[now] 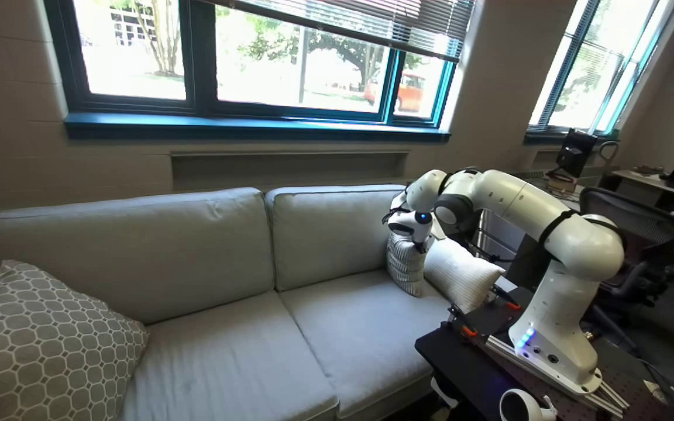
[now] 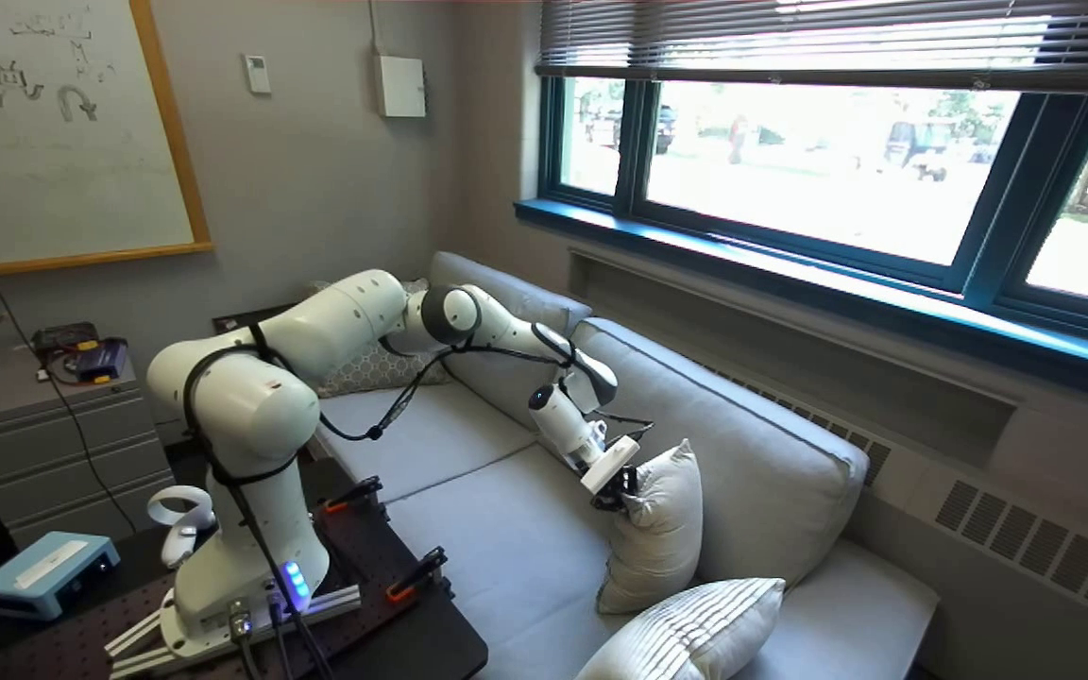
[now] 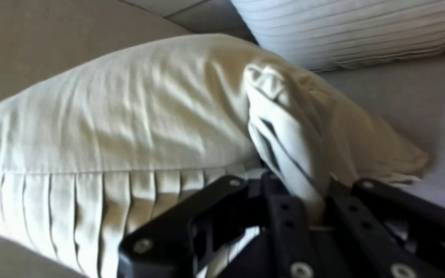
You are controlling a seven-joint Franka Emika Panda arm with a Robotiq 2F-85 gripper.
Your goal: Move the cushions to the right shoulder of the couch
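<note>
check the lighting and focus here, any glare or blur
Both exterior views: daylight blows out much of the big window, while the wall below it looks dim; wrist view: the hand is soft, probably too close to focus, while pleats on the cushion it grips look crisper.

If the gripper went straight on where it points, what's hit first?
The cream cushion whose fabric the fingers now pinch. Past it, likely the couch seat, though depth is unclear.

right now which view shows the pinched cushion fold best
The wrist view: the fold sits close up between the fingers. Both exterior views show the cushion, but its fold is hidden or too small to tell.
</note>
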